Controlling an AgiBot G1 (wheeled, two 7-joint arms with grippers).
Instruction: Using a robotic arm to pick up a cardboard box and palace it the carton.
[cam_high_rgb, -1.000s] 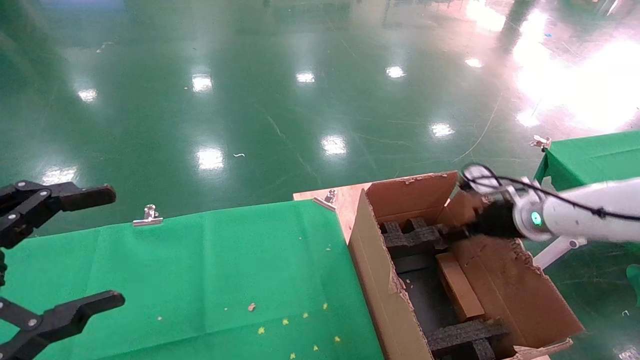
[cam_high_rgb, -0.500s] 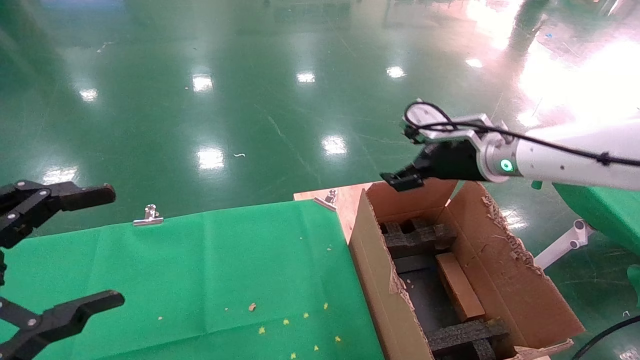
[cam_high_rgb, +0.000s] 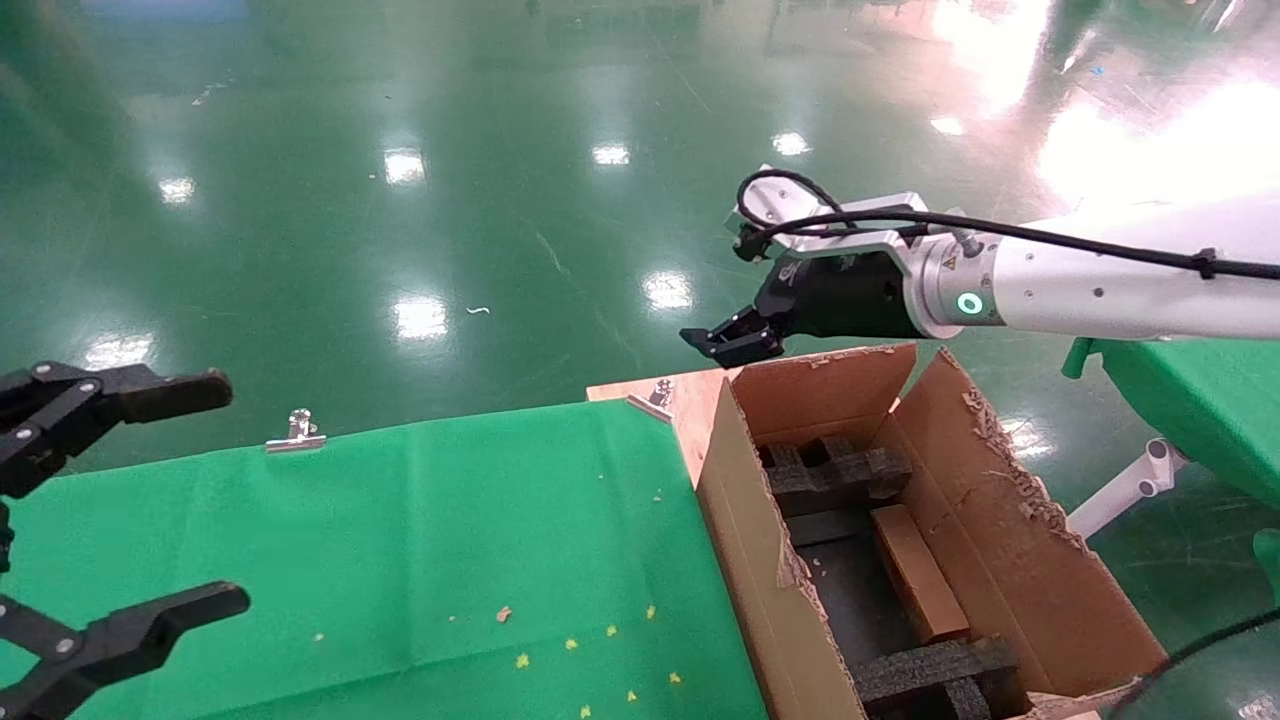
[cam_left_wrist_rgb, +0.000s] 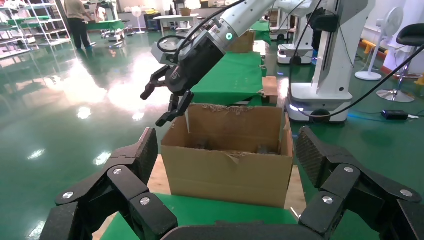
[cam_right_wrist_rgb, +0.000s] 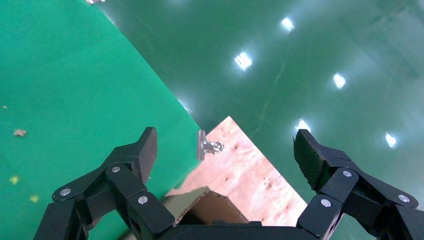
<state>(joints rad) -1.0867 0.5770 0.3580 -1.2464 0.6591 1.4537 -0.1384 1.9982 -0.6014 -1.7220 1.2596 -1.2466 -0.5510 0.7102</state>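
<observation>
Your placing step looks finished. The cardboard box already lies inside the carton, on its floor along the right-hand wall, between the two black foam inserts, one at the far end and one at the near end. It is a small, plain brown oblong lying flat, far smaller than the carton and apart from any tool.

The robotic arm reaches in from your right. Its right tool hangs above and just outside the carton's far left corner, near the clip on the tabletop. Its fingers are spread and hold nothing.

Your left tool is parked over the left end of the tabletop, also spread wide and empty.

What remains, by my reading, is only to carry the right arm away. Keep it high enough to pass the carton's ragged upright flaps, which would catch a low finger. If you want the box seated more squarely, you would have to reach back down between the foam pieces.
</observation>
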